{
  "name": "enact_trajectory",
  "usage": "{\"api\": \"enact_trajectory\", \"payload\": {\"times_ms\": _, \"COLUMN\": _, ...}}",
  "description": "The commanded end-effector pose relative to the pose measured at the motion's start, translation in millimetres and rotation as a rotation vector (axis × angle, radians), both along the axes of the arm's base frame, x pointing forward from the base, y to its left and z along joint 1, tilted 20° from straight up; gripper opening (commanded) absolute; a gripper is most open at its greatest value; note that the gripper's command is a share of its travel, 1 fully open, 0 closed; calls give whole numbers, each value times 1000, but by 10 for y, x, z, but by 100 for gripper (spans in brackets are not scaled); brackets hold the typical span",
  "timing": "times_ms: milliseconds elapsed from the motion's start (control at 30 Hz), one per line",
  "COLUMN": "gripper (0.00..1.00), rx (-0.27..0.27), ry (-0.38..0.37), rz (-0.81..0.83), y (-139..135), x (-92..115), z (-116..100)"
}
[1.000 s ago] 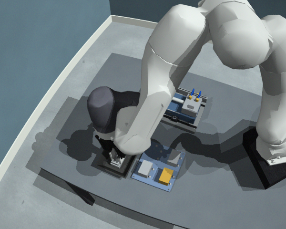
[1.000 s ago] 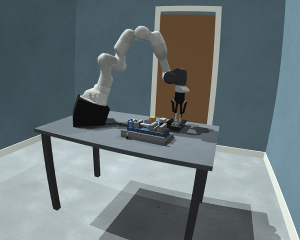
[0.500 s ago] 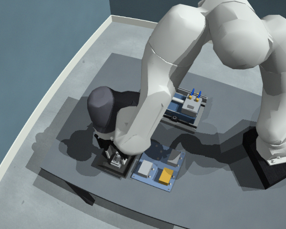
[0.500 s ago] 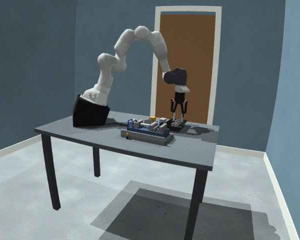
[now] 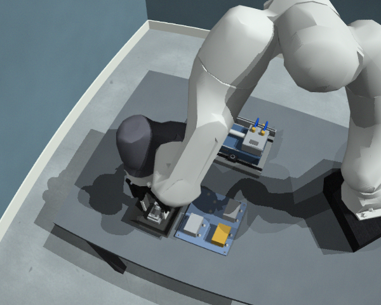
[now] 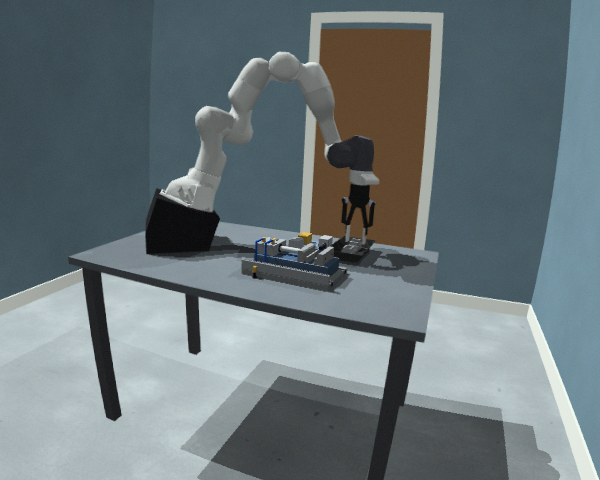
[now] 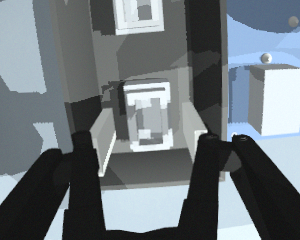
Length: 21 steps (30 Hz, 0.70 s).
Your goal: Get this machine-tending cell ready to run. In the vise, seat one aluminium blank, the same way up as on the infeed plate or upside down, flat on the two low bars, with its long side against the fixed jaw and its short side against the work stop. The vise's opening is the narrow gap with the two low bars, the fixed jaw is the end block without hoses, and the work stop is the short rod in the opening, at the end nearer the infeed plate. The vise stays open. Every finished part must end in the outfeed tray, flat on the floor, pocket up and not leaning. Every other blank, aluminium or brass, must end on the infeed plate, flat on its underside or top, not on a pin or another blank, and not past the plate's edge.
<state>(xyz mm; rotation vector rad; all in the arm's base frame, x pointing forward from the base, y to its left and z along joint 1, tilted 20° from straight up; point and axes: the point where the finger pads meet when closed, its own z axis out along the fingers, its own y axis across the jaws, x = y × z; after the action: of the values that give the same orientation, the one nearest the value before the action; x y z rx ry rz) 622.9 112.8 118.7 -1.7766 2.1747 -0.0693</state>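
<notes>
Grey table (image 6: 383, 304), two finished parts (image 7: 149, 120) (in tray), three blanks (image 5: 193, 223)

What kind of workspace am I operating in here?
Likely a small machine-tending cell on a table in a plain room: a blue vise with hoses, an infeed plate of blanks, and a dark outfeed tray.
</notes>
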Motion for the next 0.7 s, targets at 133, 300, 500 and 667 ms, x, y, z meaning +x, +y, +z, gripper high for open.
{"api": "enact_trajectory", "payload": {"times_ms": 133, "gripper": 40, "rx": 2, "ry": -4, "rz": -6, "y": 2, "x": 17, "z": 13}}
{"api": "enact_trajectory", "payload": {"times_ms": 300, "gripper": 40, "rx": 2, "ry": -4, "rz": -6, "y": 2, "x": 17, "z": 13}}
{"api": "enact_trajectory", "payload": {"times_ms": 500, "gripper": 40, "rx": 2, "ry": -4, "rz": -6, "y": -4, "x": 8, "z": 42}}
{"api": "enact_trajectory", "payload": {"times_ms": 667, "gripper": 40, "rx": 2, "ry": -4, "rz": -6, "y": -14, "x": -9, "z": 99}}
